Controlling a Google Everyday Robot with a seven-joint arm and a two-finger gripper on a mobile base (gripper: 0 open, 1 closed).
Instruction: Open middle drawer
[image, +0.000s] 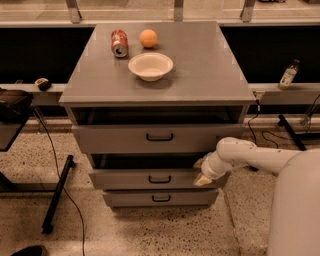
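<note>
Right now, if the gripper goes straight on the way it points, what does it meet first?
Probably the middle drawer: the gripper sits at the right end of its front, pointing in across that front. Depth is unclear.

the grey cabinet top carries three things, two toward its far left and one near its middle. a red soda can lies on its side farthest left, an orange sits just right of it, not touching, and a white bowl stands upright nearer, close in front of both. the cabinet stands on a speckled floor, with a black stand foot to its left. the gripper is at the right end of the middle drawer front.
</note>
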